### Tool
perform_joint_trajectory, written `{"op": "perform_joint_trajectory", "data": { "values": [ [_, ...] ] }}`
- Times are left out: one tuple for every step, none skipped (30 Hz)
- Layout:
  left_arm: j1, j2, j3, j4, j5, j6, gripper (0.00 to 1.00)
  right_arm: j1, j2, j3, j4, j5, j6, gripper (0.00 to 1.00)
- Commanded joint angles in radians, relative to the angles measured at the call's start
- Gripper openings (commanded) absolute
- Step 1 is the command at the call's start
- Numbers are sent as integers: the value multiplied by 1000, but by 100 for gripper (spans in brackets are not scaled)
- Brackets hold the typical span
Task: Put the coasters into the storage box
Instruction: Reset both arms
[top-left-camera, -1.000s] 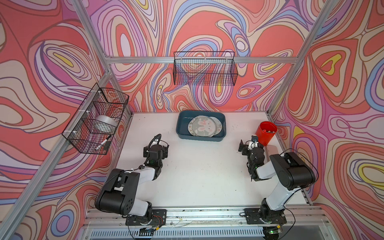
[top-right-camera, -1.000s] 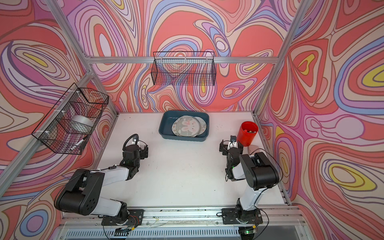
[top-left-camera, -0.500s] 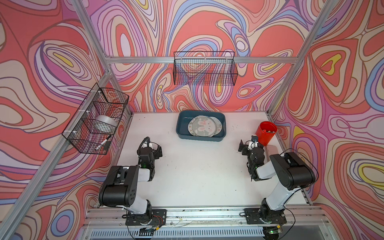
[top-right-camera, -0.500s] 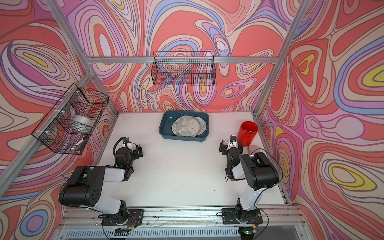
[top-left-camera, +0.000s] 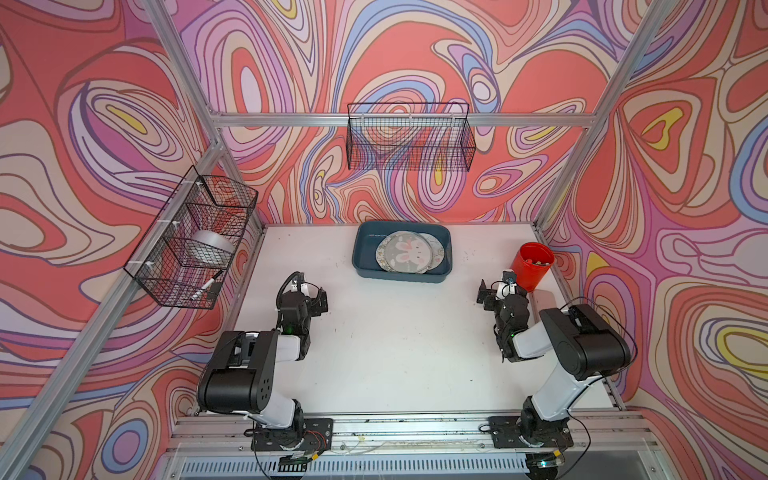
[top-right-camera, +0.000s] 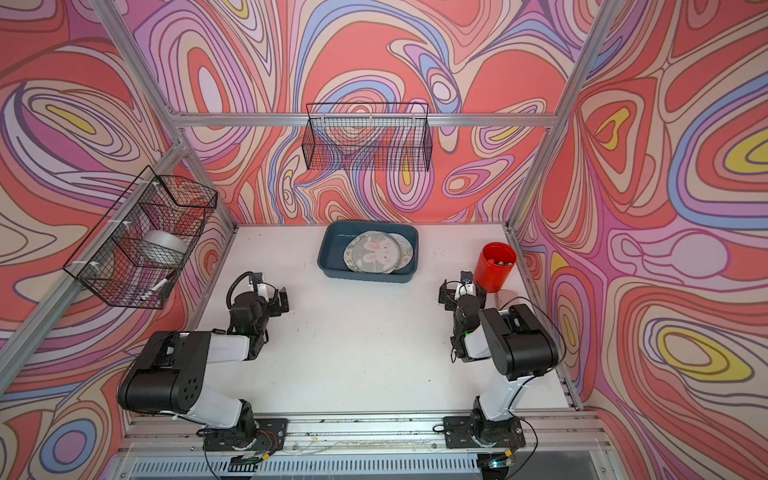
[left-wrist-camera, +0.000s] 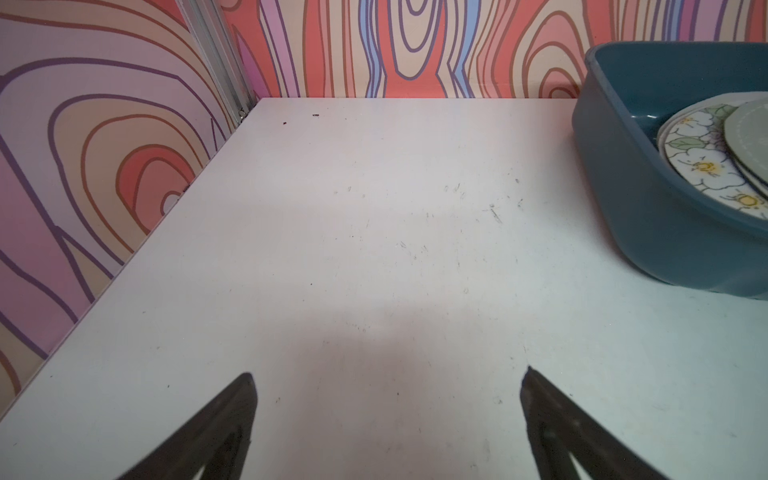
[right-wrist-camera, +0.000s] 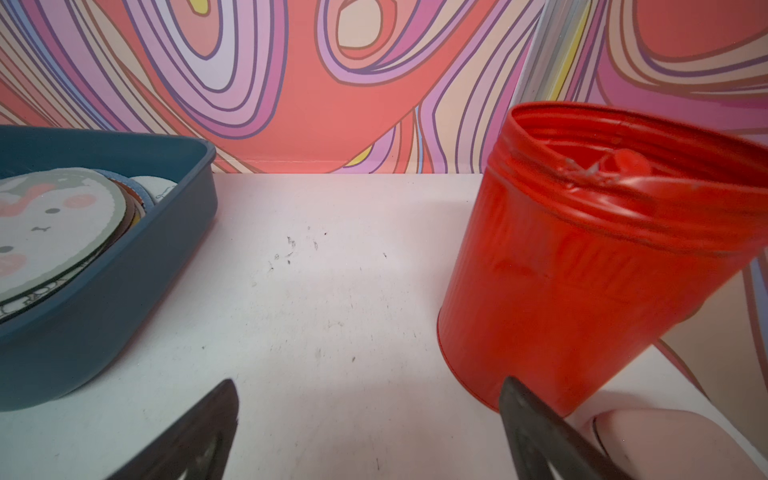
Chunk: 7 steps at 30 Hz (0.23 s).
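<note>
One storage box (top-left-camera: 365, 254); coasters (top-left-camera: 405, 254), at least three visible; one red cup (top-left-camera: 528, 272); two wire baskets (top-left-camera: 409, 143).

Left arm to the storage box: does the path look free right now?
Probably yes. The left arm has its jaws open, and only bare table lies between them and the storage box.

Lower coasters (top-left-camera: 437, 248) mostly beneath rabbit coaster (top-left-camera: 406, 254); red cup (top-left-camera: 533, 272) contents indistinct
</note>
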Motion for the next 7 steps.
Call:
{"op": "perform_joint_trajectory", "data": {
  "values": [
    [-4,10,16,3,31,13,100,-4,-12,11,0,-4,-1,98],
    [-4,11,22,-4,56,22,100,-4,-11,11,0,-4,-2,98],
    [-4,11,20,-4,61,24,100,-3,-11,12,1,-4,0,98],
    [-4,11,19,-3,59,24,100,-4,-12,11,0,-4,0,98],
    [-4,11,18,-1,58,25,100,-5,-12,11,1,-4,0,98],
    [-4,10,18,1,57,26,100,-4,-12,11,0,-4,-1,98],
    [-4,8,12,9,46,23,100,-4,-12,12,1,-4,0,98]
  ]
}}
